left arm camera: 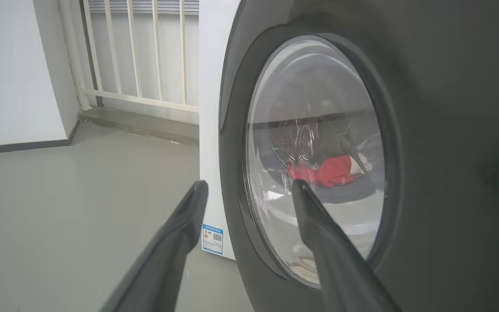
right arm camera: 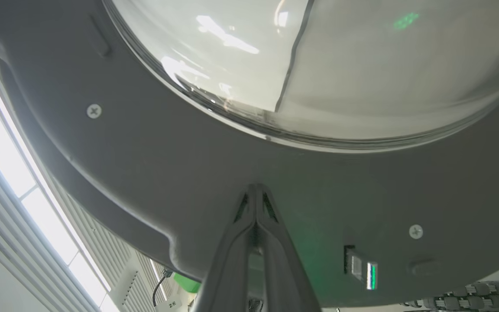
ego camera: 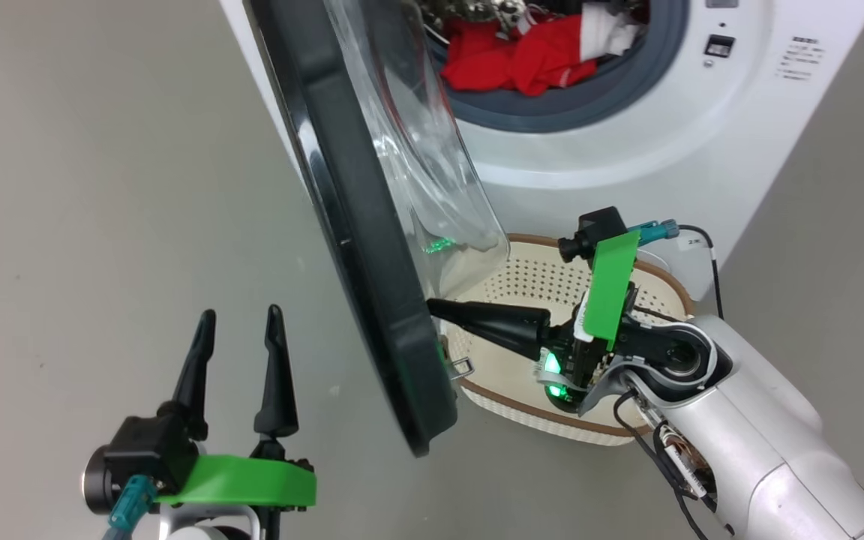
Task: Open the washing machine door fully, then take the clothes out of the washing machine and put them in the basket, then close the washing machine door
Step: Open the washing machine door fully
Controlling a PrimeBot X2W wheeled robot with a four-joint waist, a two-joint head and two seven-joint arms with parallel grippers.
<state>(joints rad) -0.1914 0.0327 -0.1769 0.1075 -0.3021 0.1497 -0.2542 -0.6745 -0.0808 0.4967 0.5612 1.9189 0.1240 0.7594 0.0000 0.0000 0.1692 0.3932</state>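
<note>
Left pincer (ego camera: 242,311): fingers spreading wide, holding nothing, hovering over floor (ego camera: 64,187).
Washing machine door (ego camera: 357,225): glossy black rim, bulging clear glass, standing part-swung between pincers.
Right pincer (ego camera: 436,305): fingers pressing together, empty, tip touching door's grey inner face. Advisable: pushing on rigid rim, avoiding glass, following hinge arc.
Basket (ego camera: 537,279): cream perforated plastic, sitting beneath right pincer.
Clothes (ego camera: 522,60): soft red fabric, lying inside washing machine (ego camera: 627,150), beyond right pincer.

Washing machine door (ego camera: 357,225) ajar, red clothes (ego camera: 529,60) inside, basket (ego camera: 537,279) below
</note>
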